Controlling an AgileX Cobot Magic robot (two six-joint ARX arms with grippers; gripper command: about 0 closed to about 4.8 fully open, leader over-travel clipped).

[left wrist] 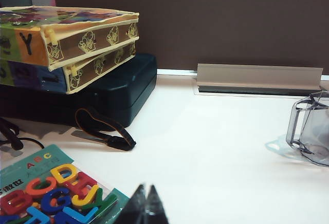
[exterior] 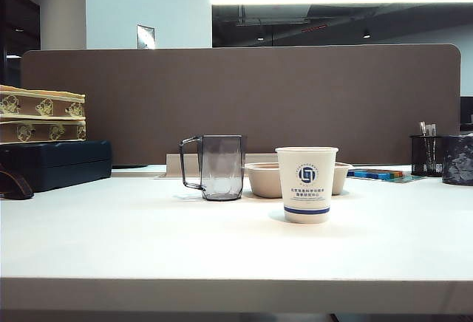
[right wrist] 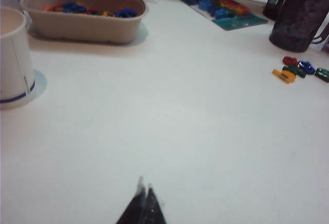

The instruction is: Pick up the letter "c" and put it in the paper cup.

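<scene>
1. Nearby, our left gripper (left wrist: 145, 203) and right gripper (right wrist: 144, 203) hang low, tips pressed together, empty.
2. Further out, the paper cup (right wrist: 13, 59) stands upright.
3. Beyond, beside the dark patterned mug (right wrist: 298, 18), the letter "c" (right wrist: 289, 60) seems to be the red loose piece, though it's too small to confirm. We judge it light, stiff and slick, so pinch across its back.

A clear grey handled mug (exterior: 219, 167) stands on the white counter (exterior: 148, 241), just beside a low beige bowl (exterior: 264, 179) holding small coloured pieces. Behind runs a brown partition (exterior: 236, 93). At one end, two patterned boxes (exterior: 41, 115) lie stacked on a dark case (exterior: 59, 163). A tray of coloured letters (left wrist: 51, 193) lies near a black strap (left wrist: 103, 129). Loose coloured pieces (right wrist: 298, 70) lie beside a dark patterned mug (right wrist: 300, 13).
</scene>
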